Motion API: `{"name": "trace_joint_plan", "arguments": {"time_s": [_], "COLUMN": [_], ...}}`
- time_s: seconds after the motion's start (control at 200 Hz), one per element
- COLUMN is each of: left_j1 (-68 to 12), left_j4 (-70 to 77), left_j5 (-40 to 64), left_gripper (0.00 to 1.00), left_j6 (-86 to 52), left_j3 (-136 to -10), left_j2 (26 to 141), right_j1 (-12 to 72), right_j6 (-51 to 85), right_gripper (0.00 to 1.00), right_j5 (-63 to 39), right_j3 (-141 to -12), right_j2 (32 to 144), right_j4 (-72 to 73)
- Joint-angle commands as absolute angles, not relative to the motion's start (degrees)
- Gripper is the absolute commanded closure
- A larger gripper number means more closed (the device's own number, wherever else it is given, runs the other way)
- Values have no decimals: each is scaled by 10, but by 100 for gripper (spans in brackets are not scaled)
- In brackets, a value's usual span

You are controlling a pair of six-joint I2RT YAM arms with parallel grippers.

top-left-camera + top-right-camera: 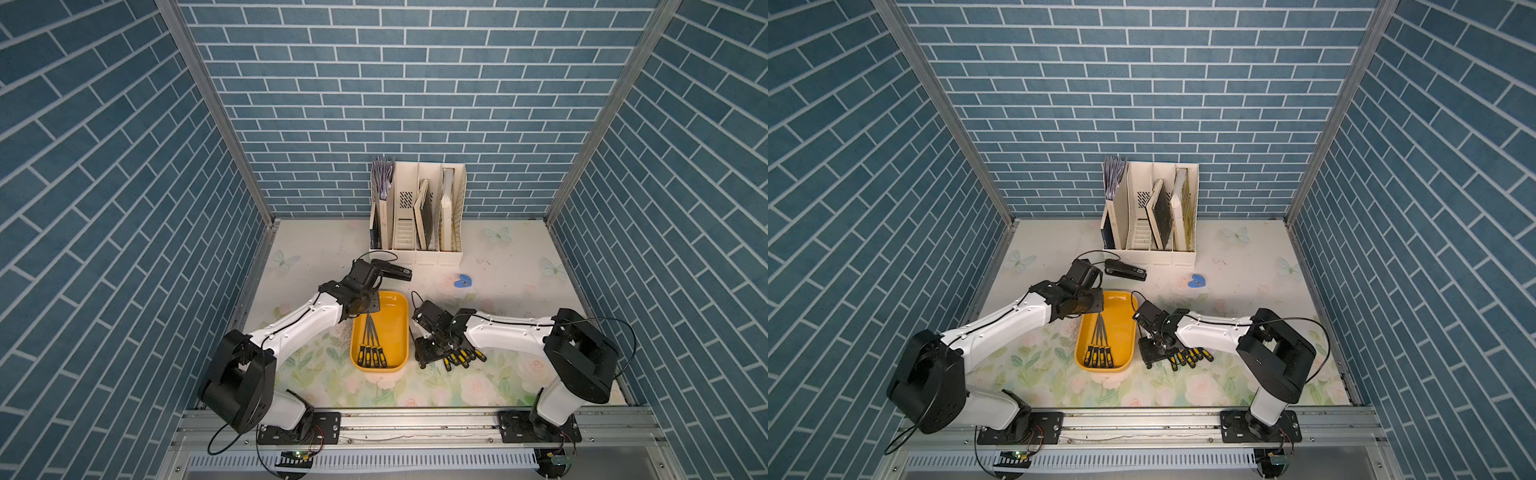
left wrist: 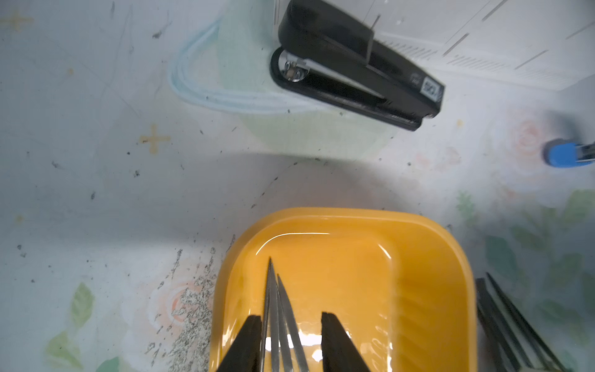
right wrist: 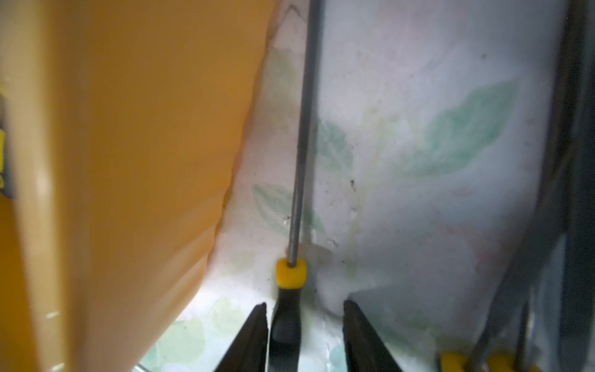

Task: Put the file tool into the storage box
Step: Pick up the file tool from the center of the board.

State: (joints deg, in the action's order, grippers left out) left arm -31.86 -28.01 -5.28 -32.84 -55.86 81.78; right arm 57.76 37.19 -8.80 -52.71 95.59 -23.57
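**Clamp to be centred on handle**

The file [image 3: 298,193] lies just beside the box [image 1: 392,311], at its 3 o'clock. Its handle is straddled, unclamped, by the right gripper [image 3: 305,306], jaws narrow; nothing is held by the left gripper [image 2: 289,315], jaws apart.

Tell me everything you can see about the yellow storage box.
The storage box is a shallow, glossy yellow-orange plastic tray, rectangular with rounded corners and open on top. It lies flat on the floral table, long sides running front to back. Four files with black-and-yellow handles rest inside, blades converging toward its far end, where the open left pincer straddles them.
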Motion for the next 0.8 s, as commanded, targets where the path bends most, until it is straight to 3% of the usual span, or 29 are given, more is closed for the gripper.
{"name": "trace_joint_plan", "arguments": {"time_s": [0.0,0.235,0.645,0.795], "left_j1": [-317,-317,-320,-325], "left_j4": [-307,-301,-264,-180], "left_j5": [-46,-25,23,100], "left_gripper": [64,64,63,38], "left_j6": [-334,-339,-352,-403], "left_j3": [-579,-586,-569,-538], "left_j2": [802,794,772,746], "right_j1": [564,562,563,562], "right_j6": [370,361,360,356], "right_gripper": [68,85,96,96], "right_j5": [-48,-56,-47,-35], "right_j3": [-496,-476,-480,-486], "right_j2": [954,933,848,781], "right_j4": [-266,-252,-283,-305]}}
